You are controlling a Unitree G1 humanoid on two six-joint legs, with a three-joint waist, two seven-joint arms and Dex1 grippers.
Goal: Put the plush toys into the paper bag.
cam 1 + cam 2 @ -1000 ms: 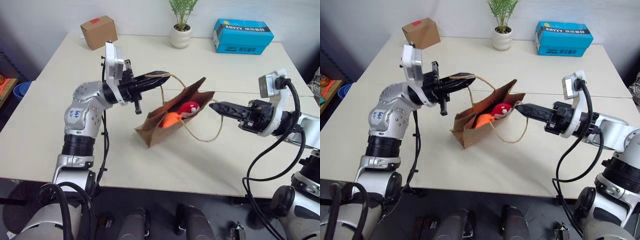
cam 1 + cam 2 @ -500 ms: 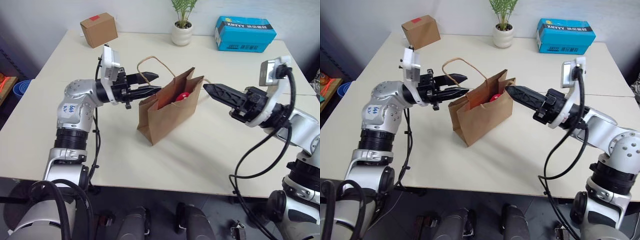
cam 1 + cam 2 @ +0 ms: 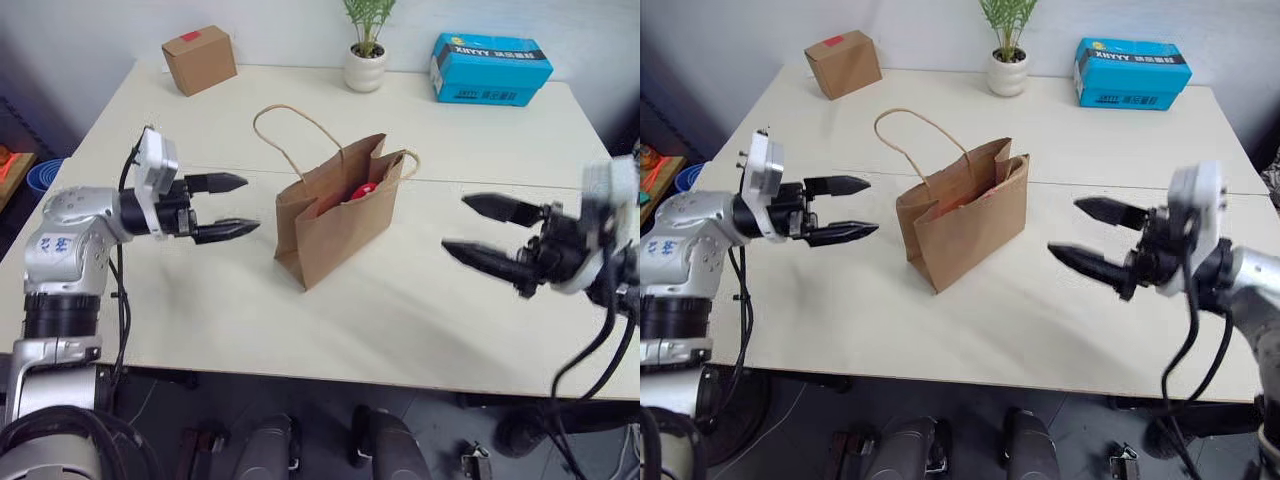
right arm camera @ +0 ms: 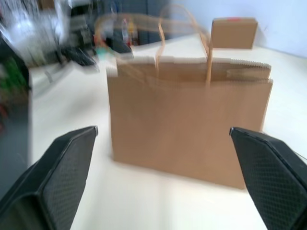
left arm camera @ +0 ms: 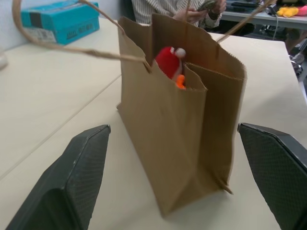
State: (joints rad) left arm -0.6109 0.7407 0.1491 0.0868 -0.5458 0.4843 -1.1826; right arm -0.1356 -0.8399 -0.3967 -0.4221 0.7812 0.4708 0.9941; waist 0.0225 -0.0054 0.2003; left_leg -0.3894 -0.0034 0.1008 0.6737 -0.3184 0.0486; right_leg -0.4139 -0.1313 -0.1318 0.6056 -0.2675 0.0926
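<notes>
The task looks finished: the plain brown kraft paper bag [image 3: 335, 215] stands upright mid-table, with the round red fuzzy ball [image 5: 169, 61] and a sliver of the flat orange plush toy [image 5: 180, 82] inside its mouth. The left gripper [image 3: 228, 207] at the bag's nine o'clock and the right gripper [image 3: 490, 233] at four o'clock both gape wide, holding nothing

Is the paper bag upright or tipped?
Upright: the paper bag stands on its base on the table, mouth up, with the red plush inside.

Plush toys [image 5: 169, 62] inside paper bag [image 3: 335, 215] on table [image 3: 300, 330].
</notes>
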